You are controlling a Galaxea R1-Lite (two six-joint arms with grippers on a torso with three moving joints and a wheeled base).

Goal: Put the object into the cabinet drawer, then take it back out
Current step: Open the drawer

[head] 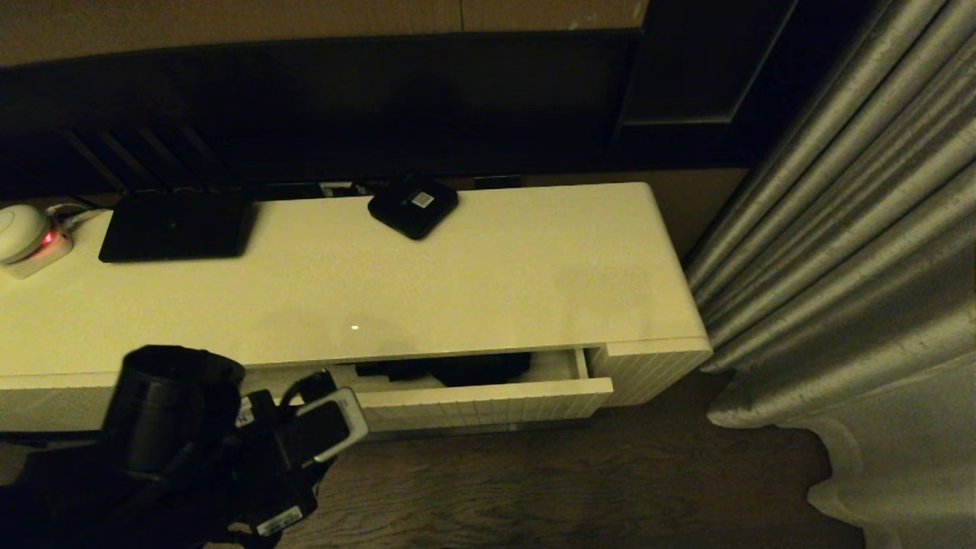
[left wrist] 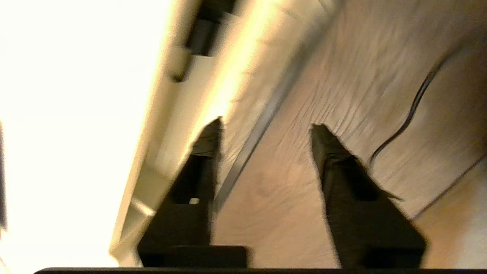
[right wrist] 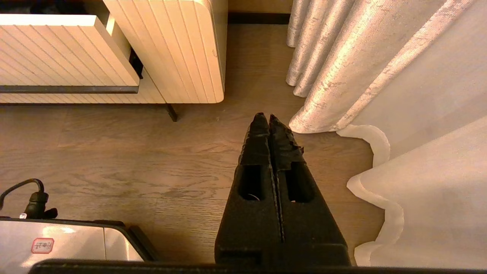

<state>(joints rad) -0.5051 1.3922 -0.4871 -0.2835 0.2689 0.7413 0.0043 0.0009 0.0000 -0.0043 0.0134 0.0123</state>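
The cabinet (head: 488,290) was long and low, with a smooth, shiny cream top and rounded corners. Its front had thin lines running up and down, like ribs. The cabinet drawer (head: 488,400) stuck out partway, wide and shallow, with the same ribbed front and a dark strip along its lower edge. Inside the drawer lay the umbrella (head: 457,370), a soft black bundle of bunched cloth, resting near the back under the edge of the cabinet top. Only part of it showed.

On the cabinet top sat a small black square box (head: 412,206) with a white label, near the back edge. To its left lay a flat black device (head: 177,226) shaped like a rectangle. At the far left was a round white thing (head: 19,231) with a little red light beside it.

The floor (head: 572,488) was brown wood with wavy grain. A heavy, shiny grey curtain (head: 839,229) hung in deep folds on the right, and its hem pooled on the floor.

The left gripper (left wrist: 266,127) was low at the left, in front of the drawer and above the floor. Its two black pointed fingers (left wrist: 205,152) stood apart with nothing between them. It touched neither the drawer nor the umbrella. The right gripper (right wrist: 269,120) pointed at the floor near the curtain, well away from the drawer. Its two rough black fingers (right wrist: 258,152) were pressed flat together, holding nothing.
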